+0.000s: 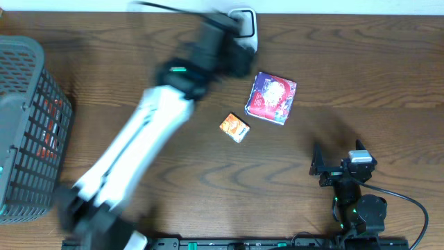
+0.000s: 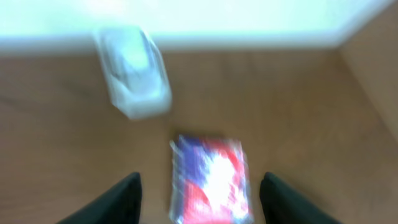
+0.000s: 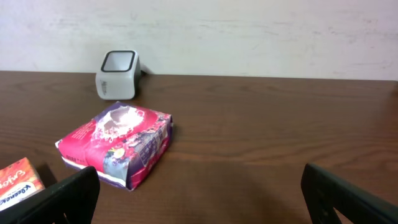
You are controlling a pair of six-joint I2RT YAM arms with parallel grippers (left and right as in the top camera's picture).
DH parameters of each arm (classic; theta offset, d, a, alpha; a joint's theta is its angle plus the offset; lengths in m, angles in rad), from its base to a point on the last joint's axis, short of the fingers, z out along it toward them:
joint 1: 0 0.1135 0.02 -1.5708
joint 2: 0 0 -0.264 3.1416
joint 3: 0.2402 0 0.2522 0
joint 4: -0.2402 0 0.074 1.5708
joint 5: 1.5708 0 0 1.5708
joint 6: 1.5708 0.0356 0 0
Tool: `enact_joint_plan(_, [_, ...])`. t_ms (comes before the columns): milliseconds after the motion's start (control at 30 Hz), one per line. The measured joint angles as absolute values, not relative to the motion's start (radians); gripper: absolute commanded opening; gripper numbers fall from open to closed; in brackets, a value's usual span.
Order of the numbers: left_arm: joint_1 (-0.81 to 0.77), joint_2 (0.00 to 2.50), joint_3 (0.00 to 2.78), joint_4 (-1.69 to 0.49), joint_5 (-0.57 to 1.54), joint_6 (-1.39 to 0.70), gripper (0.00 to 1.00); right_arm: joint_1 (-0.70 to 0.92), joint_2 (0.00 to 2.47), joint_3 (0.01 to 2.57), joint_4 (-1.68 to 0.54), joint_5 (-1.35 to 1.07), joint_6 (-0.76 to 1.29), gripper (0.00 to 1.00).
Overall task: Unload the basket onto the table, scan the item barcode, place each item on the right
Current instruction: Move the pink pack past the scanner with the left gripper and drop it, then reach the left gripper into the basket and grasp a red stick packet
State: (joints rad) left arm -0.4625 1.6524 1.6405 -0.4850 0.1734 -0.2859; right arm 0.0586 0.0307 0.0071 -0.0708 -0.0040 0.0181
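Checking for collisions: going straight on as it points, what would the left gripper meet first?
Likely the purple-and-red packet, lying in line between its jaws; the white scanner sits beyond. Blur leaves depth unsure.

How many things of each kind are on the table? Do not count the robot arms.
barcode scanner: 1
pink and purple packet: 1
small orange box: 1
grey mesh basket: 1 (its contents are too unclear to count)
Total: 4
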Motion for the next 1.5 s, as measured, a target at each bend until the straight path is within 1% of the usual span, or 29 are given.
enact_joint_plan(67, [-0.37, 1.545, 1.657, -0.485, 0.126, -0.256, 0.7, 0.059, 0.031, 0.007, -0.071, -0.004, 0.018, 0.99])
enact_joint_plan(100, [-0.311, 1.487, 1.667, -0.484, 0.093, -0.234, 0.73, 0.059, 0.031, 0.007, -0.071, -0.004, 0.018, 0.99])
enact_joint_plan(133, [-0.249, 1.435, 1.675, -0.48, 0.058, -0.213, 0.78, 0.059, 0.031, 0.007, -0.071, -0.004, 0.018, 0.99])
enact_joint_plan(200, [-0.105, 1.351, 1.684, -0.475, -0.012, -0.177, 0.83, 0.059, 0.031, 0.007, -0.071, -0.004, 0.018, 0.99])
enact_joint_plan(300, [0.154, 1.271, 1.694, -0.496, -0.107, -0.15, 0.88, 0.059, 0.031, 0.007, -0.071, -0.004, 0.018, 0.99])
enact_joint_plan(400, [0.412, 1.261, 1.697, -0.585, -0.151, -0.134, 0.89, 0.059, 0.031, 0.007, -0.071, -0.004, 0.018, 0.99])
enact_joint_plan(467, [0.557, 1.288, 1.691, -0.644, -0.168, -0.14, 0.89, 0.059, 0.031, 0.007, -0.071, -0.004, 0.018, 0.99])
enact_joint_plan(533, [0.677, 1.33, 1.666, -0.691, -0.171, -0.202, 0.89, 0.059, 0.031, 0.007, -0.071, -0.004, 0.018, 0.99])
enact_joint_plan(600, [0.765, 1.378, 1.635, -0.713, -0.156, -0.268, 0.89, 0.059, 0.031, 0.007, -0.071, -0.004, 0.018, 0.99])
enact_joint_plan(667, [0.82, 1.431, 1.614, -0.715, -0.126, -0.304, 0.89, 0.059, 0.031, 0.007, -0.071, -0.004, 0.018, 0.99])
enact_joint_plan(767, [0.857, 1.512, 1.607, -0.701, -0.095, -0.305, 0.89, 0.059, 0.031, 0.007, -0.071, -0.004, 0.018, 0.99])
enact_joint_plan(967, [0.866, 1.694, 1.606, -0.672, 0.01, -0.104, 0.89, 0.059, 0.031, 0.007, -0.071, -0.004, 0.018, 0.99])
enact_joint_plan(1200, [0.866, 1.885, 1.603, -0.74, 0.163, 0.122, 0.89, 0.059, 0.031, 0.007, -0.071, -0.004, 0.018, 0.99])
enact_joint_plan(1500, [0.866, 2.043, 1.601, -0.833, 0.412, 0.276, 0.89, 0.059, 0.031, 0.007, -0.071, -0.004, 0.018, 0.99])
